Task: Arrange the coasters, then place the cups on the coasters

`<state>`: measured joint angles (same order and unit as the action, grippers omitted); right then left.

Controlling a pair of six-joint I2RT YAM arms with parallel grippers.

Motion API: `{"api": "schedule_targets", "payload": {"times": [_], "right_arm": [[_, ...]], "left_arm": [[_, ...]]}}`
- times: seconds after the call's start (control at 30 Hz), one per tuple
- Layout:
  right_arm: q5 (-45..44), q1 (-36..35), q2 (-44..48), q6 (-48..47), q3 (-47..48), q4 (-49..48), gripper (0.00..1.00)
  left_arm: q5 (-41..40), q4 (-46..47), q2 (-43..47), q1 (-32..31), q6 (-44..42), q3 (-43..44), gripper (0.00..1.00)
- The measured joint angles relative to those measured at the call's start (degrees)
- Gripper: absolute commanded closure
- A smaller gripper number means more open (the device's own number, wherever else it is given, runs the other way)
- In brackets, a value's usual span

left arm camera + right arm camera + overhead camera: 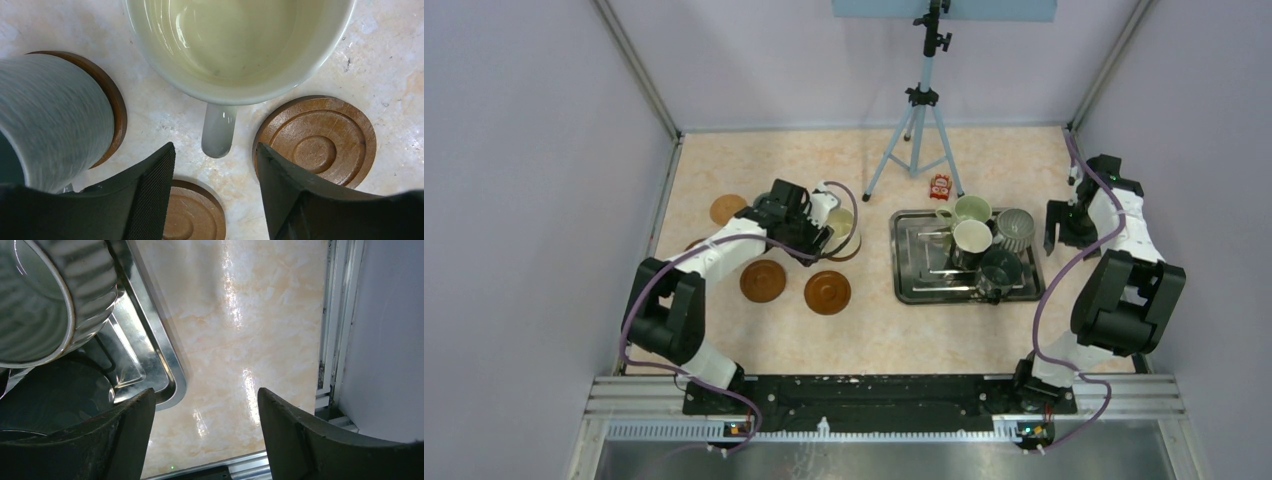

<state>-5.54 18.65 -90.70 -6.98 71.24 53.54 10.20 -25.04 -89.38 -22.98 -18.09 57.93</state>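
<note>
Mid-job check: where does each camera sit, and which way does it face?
Top external: above and behind both arms, looking down on the table; the arms show whole.
Left wrist: facing down at the cream mug; left gripper open in view.
Right wrist: facing down at the tray corner and ribbed grey mug; right gripper open.
Shared: top and left wrist see the cream mug.

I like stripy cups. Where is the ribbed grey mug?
In the top view, the ribbed grey mug stands in the steel tray's far right corner, beside the white mug.
</note>
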Motion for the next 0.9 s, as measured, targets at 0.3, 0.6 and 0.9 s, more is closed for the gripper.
{"api": "schedule_targets", "payload": {"times": [0.3, 0.6, 0.9], "right_arm": [[1.3, 0.0, 0.0, -1.1, 0.1, 0.1, 0.19], [7.9, 0.0, 1.1, -4.5, 3.0, 0.6, 0.08], [14.1, 0.0, 2.0, -5.4, 6.6, 1.7, 0.08]], "left_arm": [[0.9, -7.0, 1.3, 0.0, -0.7, 9.4, 0.01], [9.7, -7.5, 3.6, 0.0, -0.5, 21.2, 0.01], [12.7, -8.4, -8.9, -11.3, 0.5, 30.3, 0.01]]}}
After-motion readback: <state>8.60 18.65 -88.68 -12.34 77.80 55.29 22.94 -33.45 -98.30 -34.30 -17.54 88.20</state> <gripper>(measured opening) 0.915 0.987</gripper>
